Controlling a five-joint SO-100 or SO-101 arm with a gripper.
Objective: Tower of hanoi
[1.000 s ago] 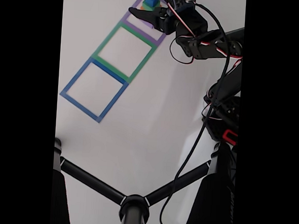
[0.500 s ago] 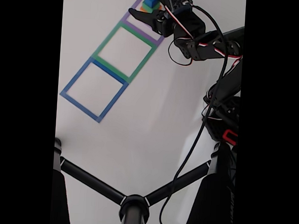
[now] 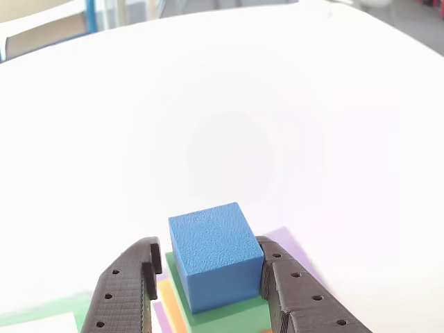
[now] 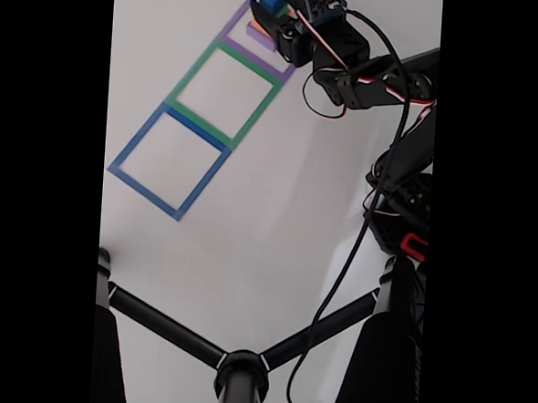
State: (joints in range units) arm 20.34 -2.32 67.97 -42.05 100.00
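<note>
Blue cube (image 3: 215, 258) tops a stack on the green slab (image 3: 229, 313), with orange and purple layers under it, in the purple taped square (image 4: 253, 45) at the desk's (image 3: 222, 125) far end. Left to right in the other view: left finger standing off, cube, right finger touching its side; the fingers (image 3: 147, 277) are parted, not yet clamped. Green (image 4: 223, 94) and blue (image 4: 168, 163) squares hold nothing, so I judge no move done. Cube has no long axis; it sits slightly skewed.
</note>
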